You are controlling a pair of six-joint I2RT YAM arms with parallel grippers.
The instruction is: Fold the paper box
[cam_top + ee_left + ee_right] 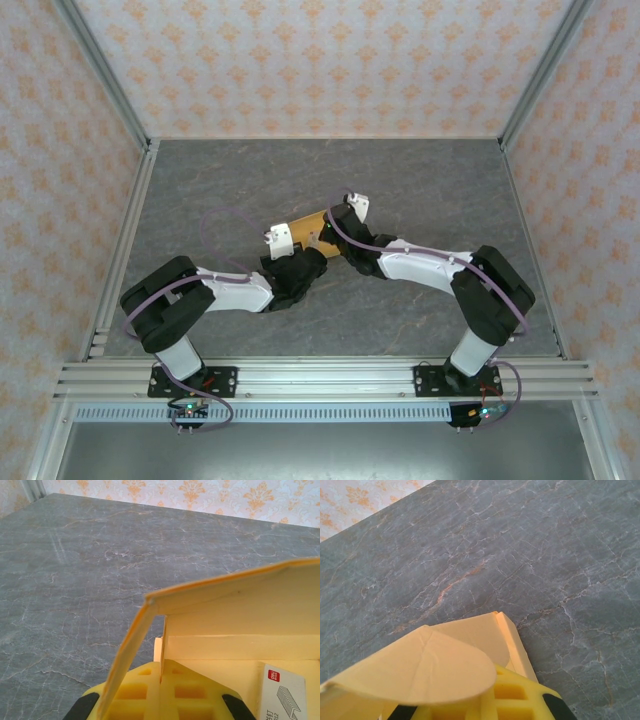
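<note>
The paper box is light orange-tan card and sits mid-table between both wrists. In the left wrist view the paper box stands open, lid raised, pale inside. My left gripper is shut on a thin upright side wall of the box; the card edge runs down between the yellow fingers. From the right wrist camera, a rounded flap of the box lies over my right gripper, which is shut at the box's edge, its seam partly hidden. From above, the left gripper and right gripper flank the box.
A small white staple carton lies inside the box. The grey marble tabletop is ringed by patterned walls and a metal rail at the near edge. Purple cables loop over both arms.
</note>
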